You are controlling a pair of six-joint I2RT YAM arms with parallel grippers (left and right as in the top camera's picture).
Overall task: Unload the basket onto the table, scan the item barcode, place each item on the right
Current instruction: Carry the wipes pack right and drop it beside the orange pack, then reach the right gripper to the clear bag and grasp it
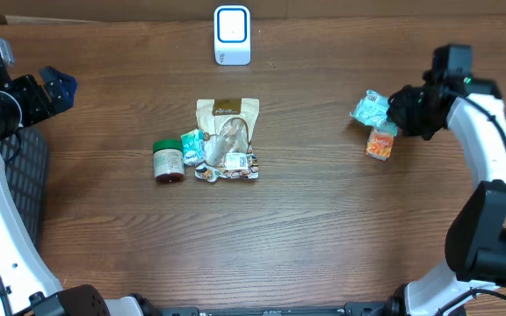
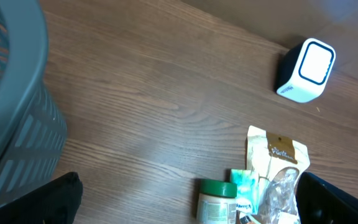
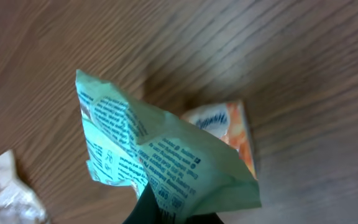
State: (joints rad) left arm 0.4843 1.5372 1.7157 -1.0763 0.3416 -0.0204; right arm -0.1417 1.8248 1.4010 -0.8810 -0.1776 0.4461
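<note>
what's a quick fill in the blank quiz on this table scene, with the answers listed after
1. The pale green packet is clamped in the gripper of the ____ arm.
2. The jar beside the tan pouch has a ____ lid.
3. The small box lying on the table near the packet is ____.
4. The left gripper holds nothing; its jaws stand ____.
Missing words: right; green; orange; open.

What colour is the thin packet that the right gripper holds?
Pale mint-green plastic packet with dark blue print; clearest in the right wrist view.
</note>
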